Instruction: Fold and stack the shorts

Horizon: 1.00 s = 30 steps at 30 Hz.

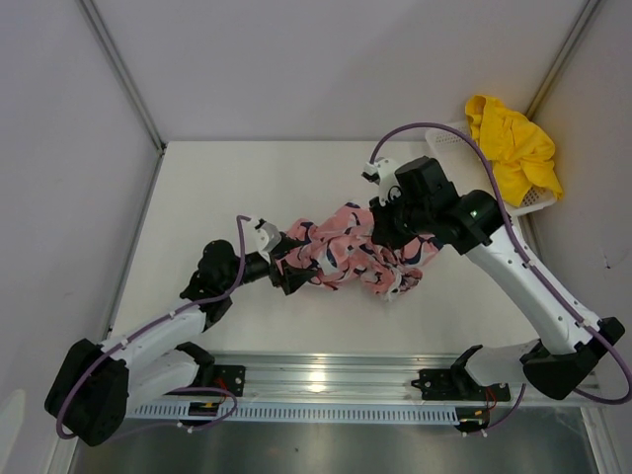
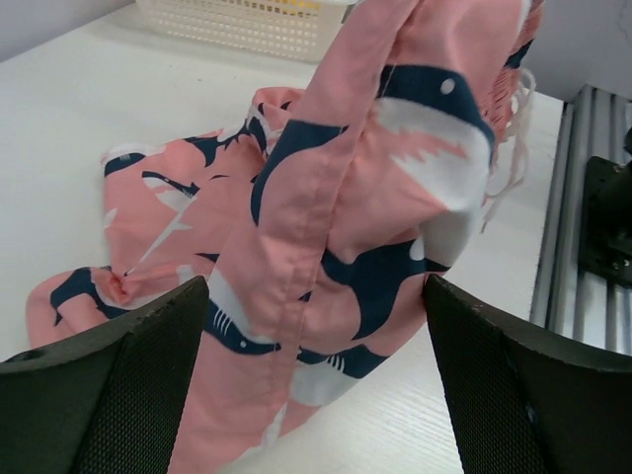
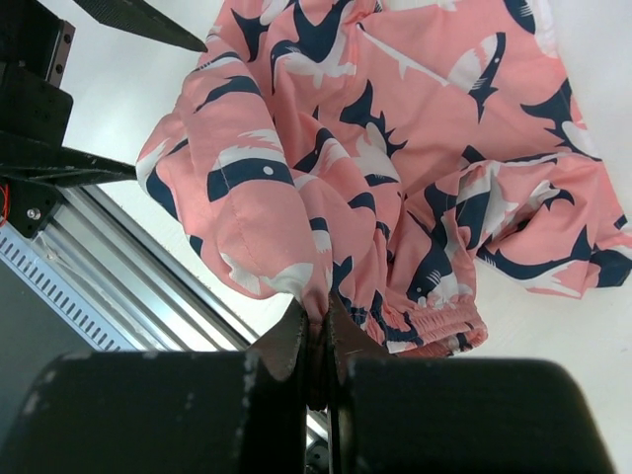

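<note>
- The pink shorts [image 1: 351, 252], printed with navy-and-white sharks, lay crumpled near the middle of the white table [image 1: 247, 178], stretched between the two arms.
- The right gripper [image 3: 316, 336] was clamped tight on a fold of the pink fabric. It held that edge up off the table while the rest of the garment draped down onto the surface.
- The left gripper [image 2: 316, 395] stood with its jaws wide apart. A hanging fold of the pink cloth sat between its black fingers [image 2: 109, 395], which did not pinch it.
- The yellow shorts [image 1: 512, 148] sat bunched in the white mesh basket [image 1: 534, 200] at the table's far right corner, well apart from the pink pair.
- Both pairs were rumpled and unfolded, each in its own place.
</note>
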Available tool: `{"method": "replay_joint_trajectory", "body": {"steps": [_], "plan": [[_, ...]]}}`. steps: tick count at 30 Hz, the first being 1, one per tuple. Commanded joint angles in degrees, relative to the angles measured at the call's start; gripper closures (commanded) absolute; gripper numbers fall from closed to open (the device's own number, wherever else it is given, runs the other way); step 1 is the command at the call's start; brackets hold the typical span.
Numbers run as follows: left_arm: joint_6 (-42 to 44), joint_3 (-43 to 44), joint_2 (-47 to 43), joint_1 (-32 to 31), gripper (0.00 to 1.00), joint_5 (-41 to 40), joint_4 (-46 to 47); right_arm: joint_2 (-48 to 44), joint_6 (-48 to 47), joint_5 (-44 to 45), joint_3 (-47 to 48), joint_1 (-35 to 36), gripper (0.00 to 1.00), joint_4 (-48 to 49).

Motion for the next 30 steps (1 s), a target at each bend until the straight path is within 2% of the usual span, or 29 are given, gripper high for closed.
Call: {"method": "replay_joint_trajectory", "body": {"steps": [1, 5, 9, 13, 17, 23, 30], "plan": [[4.9, 2.5, -1.4, -0.5, 0.09, -4.3, -2.6, -3.1, -2.0, 0.2, 0.6, -0.7, 1.00, 0.1], [4.8, 2.4, 0.8, -0.4, 0.07, -3.4, -2.9, -4.9, -2.3, 0.8, 0.2, -1.7, 1.00, 0.0], [4.8, 2.2, 2.2, -0.4, 0.08, -4.5, -2.4, -5.9, -2.0, 0.8, -0.4, -2.7, 1.00, 0.2], [5.1, 3.3, 4.6, -0.5, 0.16, -4.0, -3.5, -6.3, -2.0, 0.2, -0.6, -3.0, 1.00, 0.6], [5.1, 3.4, 5.6, -0.9, 0.21, -1.9, -3.3, -6.2, -1.9, 0.7, -0.7, -3.4, 1.00, 0.8], [5.3, 2.8, 6.5, -4.9, 0.29, -5.6, -3.2, -5.9, -1.1, 0.6, -0.9, -4.9, 1.00, 1.8], [8.7, 6.3, 10.3, -9.1, 0.42, -10.7, -8.1, -5.7, 0.3, -0.7, -0.8, -7.7, 1.00, 3.4]]}}
